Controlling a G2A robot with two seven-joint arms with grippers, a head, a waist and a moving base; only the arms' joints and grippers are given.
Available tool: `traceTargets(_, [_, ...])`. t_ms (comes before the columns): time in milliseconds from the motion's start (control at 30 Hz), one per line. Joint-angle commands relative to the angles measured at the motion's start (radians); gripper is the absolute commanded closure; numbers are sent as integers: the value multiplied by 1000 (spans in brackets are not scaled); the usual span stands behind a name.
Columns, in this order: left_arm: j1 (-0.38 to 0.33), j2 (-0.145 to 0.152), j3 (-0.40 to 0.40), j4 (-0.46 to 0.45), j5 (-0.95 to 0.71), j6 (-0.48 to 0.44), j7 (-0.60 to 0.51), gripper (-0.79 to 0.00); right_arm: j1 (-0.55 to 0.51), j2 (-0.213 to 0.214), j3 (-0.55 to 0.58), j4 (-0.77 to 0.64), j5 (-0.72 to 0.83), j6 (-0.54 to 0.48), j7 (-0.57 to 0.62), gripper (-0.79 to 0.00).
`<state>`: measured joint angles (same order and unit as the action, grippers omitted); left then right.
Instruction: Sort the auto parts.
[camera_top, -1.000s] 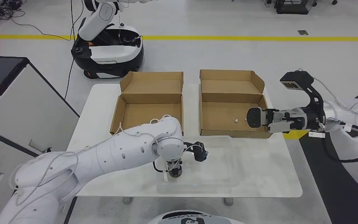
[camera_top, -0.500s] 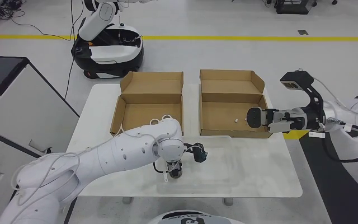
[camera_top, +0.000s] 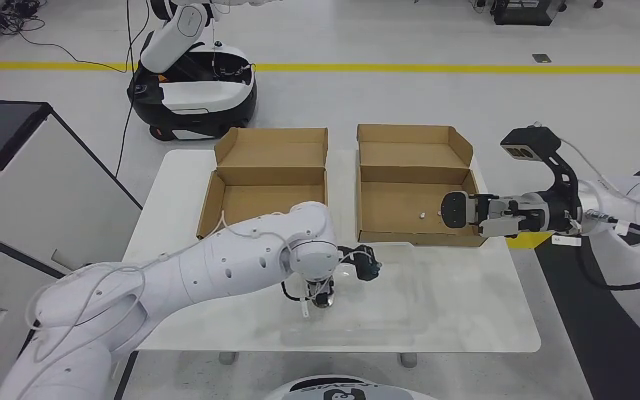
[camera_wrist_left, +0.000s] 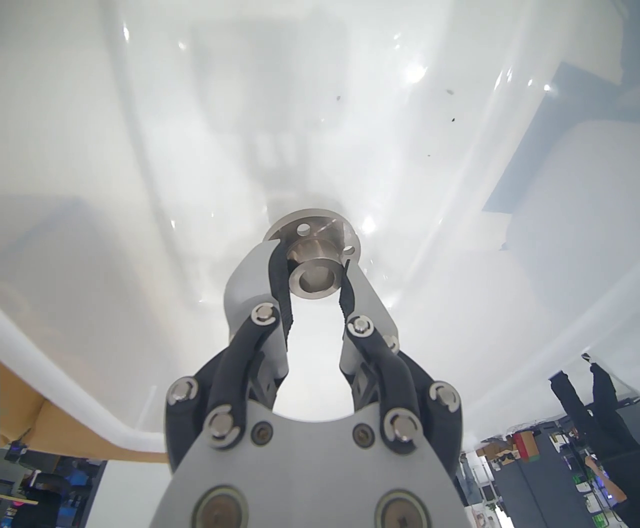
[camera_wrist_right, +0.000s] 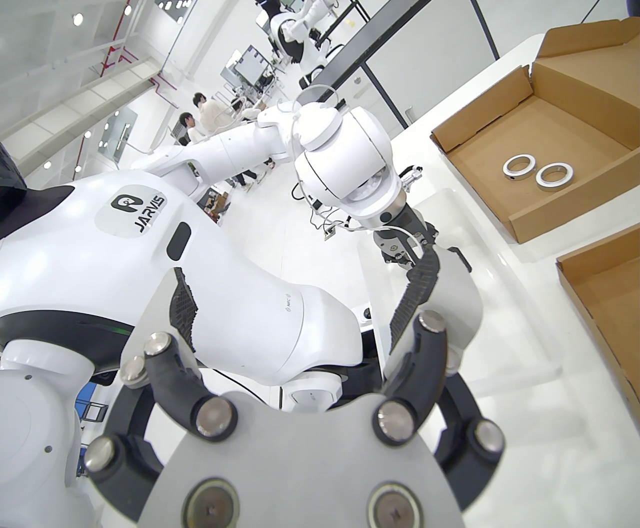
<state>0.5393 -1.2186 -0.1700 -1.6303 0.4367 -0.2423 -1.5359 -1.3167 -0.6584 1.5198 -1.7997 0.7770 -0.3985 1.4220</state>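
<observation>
Inside the clear tray (camera_top: 440, 300), toward its left end: left gripper (camera_wrist_left: 311, 272), pointing down, fingertips pinched on the narrow hub of a flanged metal bushing (camera_wrist_left: 320, 225), flange downward and close to the tray floor; contact with the floor not discernible. Just beyond the tray's far left corner: left cardboard box (camera_top: 265, 205), with two metal rings (camera_wrist_right: 517, 166) side by side near its front wall. Just beyond the tray's far edge: right cardboard box (camera_top: 395, 200), two small pale items (camera_top: 424, 213) on its floor. Past the tray's far right corner, at that box's front corner: right gripper (camera_top: 452, 212), fingers spread wide, empty. Probable hazards: slip or twist of the smooth round hub out of a tip-only pinch; flange snagged on the tray wall through too low a lift; release into the wrong box.
</observation>
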Motion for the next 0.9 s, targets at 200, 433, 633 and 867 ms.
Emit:
traceTargets(200, [15, -42, 0, 67, 8, -31, 0, 0, 0, 0, 0, 0, 0, 0, 0, -785])
traceTargets(433, [20, -66, 0, 100, 8, -38, 0, -256, 0, 0, 0, 0, 0, 0, 0, -785])
traceTargets(633, [24, -68, 0, 100, 10, -29, 0, -256, 0, 0, 0, 0, 0, 0, 0, -785])
traceTargets(867, [38, -66, 0, 91, 16, -20, 0, -259, 0, 0, 0, 0, 0, 0, 0, -785])
